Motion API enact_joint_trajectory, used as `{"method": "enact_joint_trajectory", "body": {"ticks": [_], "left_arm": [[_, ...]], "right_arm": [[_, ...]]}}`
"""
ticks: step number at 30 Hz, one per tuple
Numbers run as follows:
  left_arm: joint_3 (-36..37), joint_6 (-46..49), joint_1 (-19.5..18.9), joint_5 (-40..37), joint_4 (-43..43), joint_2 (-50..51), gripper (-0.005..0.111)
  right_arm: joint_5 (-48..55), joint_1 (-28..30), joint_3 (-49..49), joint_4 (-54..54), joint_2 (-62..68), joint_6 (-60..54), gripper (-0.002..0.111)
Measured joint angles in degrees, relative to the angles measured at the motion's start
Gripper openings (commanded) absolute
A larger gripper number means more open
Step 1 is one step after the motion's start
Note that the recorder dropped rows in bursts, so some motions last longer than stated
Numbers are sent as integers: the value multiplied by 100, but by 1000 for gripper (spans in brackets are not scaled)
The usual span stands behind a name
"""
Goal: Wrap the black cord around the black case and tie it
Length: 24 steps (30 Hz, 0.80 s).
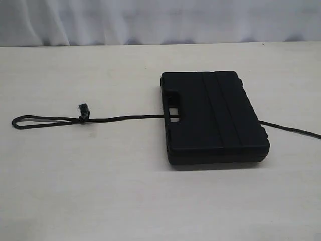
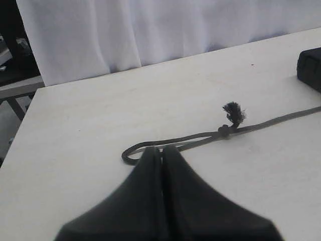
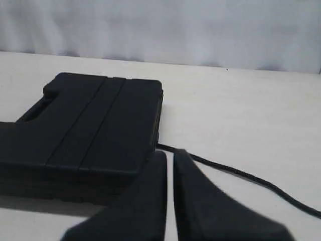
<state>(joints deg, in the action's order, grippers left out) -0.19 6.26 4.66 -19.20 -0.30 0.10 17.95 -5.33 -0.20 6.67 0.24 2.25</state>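
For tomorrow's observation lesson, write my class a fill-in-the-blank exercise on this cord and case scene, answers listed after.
1. The black cord runs ____ the black case, coming out on both sides.
2. The cord's free end on the table is tied into a ____.
3. A frayed ____ closes that end.
4. The left claw has its fingers ____.

Missing words: under; loop; knot; shut

black case [image 1: 213,116]: flat, closed | black cord [image 1: 120,119]: straight, passing beneath case
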Motion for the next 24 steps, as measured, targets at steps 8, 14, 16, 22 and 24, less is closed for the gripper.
{"method": "enact_joint_trajectory", "body": {"ticks": [8,14,16,22,24], "left_arm": [[0,0,0,0,0,0,0],[0,0,0,0,0,0,0],[0,0,0,0,0,0,0],[0,0,0,0,0,0,0],[0,0,0,0,0,0,0]], "right_arm": [[-1708,0,0,0,0,0,4],[-3759,0,0,0,0,0,4],[-4957,0,0,0,0,170,4],[-6162,0,-766,-294,-10,1515,4],[-4409,0,-1708,-268,-10,1645,5]]}}
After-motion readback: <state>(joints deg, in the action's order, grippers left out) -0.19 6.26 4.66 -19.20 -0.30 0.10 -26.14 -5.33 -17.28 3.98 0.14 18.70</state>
